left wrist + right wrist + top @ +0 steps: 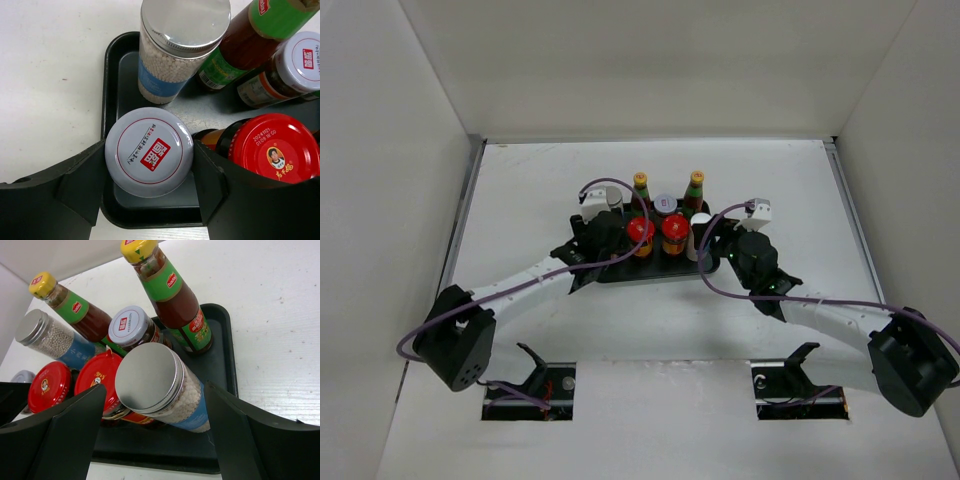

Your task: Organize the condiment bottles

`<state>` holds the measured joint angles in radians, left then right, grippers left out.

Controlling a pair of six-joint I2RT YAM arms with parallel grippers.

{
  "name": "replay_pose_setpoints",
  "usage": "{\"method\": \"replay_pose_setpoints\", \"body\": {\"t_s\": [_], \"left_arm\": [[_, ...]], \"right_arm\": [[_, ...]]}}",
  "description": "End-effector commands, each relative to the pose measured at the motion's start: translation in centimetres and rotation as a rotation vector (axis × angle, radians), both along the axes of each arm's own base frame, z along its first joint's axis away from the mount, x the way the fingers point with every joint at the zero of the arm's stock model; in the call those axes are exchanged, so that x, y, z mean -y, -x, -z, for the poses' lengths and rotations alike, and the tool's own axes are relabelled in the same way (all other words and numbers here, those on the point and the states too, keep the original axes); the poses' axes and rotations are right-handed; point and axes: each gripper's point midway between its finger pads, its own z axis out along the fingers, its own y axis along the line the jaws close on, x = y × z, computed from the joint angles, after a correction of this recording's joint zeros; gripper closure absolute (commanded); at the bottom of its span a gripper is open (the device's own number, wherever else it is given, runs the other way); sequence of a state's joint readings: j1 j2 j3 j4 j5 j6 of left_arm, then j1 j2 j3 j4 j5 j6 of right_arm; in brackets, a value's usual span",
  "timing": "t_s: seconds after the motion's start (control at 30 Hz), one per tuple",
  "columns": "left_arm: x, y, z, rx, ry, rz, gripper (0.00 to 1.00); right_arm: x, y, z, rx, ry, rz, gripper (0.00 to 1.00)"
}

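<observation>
The black tray [620, 276] holds all the condiment bottles. Two yellow-capped, green-labelled bottles [641, 190] [696, 188] stand at the back with a white-lidded jar [665, 203] between them. Two red-lidded jars [640, 232] [673, 230] stand in front. My left gripper [149, 150] is shut on a white-lidded jar [149, 151] that stands in the tray's front left corner; both fingers touch its lid. My right gripper [155, 387] is open, straddling a silver-lidded jar [150, 377] of white grains at the tray's right end, with gaps on both sides.
A second silver-lidded grain jar [175, 50] stands at the tray's back left, close behind my left gripper. A red-lidded jar [275, 147] touches my left gripper's right finger [215, 180]. White walls enclose the table on three sides.
</observation>
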<state>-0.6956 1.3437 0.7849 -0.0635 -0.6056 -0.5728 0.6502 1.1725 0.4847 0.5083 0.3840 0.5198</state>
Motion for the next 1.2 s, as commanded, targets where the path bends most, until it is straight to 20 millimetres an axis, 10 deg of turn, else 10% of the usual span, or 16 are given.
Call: {"method": "replay_pose_setpoints", "body": {"t_s": [0.0,0.37,0.5,0.83,1.07,1.17], "left_arm": [[1.3,-1.4,-2.8,0.106,0.101,-0.018,0.55],[0.7,-1.1,0.5,0.046,0.093,-0.024,0.39],[0.4,-0.9,-1.2,0.09,0.106,-0.031,0.0],[-2.6,-0.1,-10.7,0.308,0.115,-0.032,0.0],[-4.9,0.9,-7.4,0.253,0.233,-0.075,0.0],[-6.5,1.4,-5.4,0.226,0.287,-0.129,0.0]], "right_arm": [[-0.9,-0.4,-3.9,0.096,-0.062,-0.015,0.14],[-0.8,-0.3,-4.2,0.102,-0.067,-0.013,0.14],[-0.7,-0.3,-4.3,0.104,-0.066,-0.012,0.14],[-0.3,0.1,-5.3,0.136,-0.083,-0.009,0.1],[0.5,0.6,-6.7,0.179,-0.104,0.007,0.18],[2.2,0.7,-6.7,0.189,-0.117,0.072,0.41]]}}
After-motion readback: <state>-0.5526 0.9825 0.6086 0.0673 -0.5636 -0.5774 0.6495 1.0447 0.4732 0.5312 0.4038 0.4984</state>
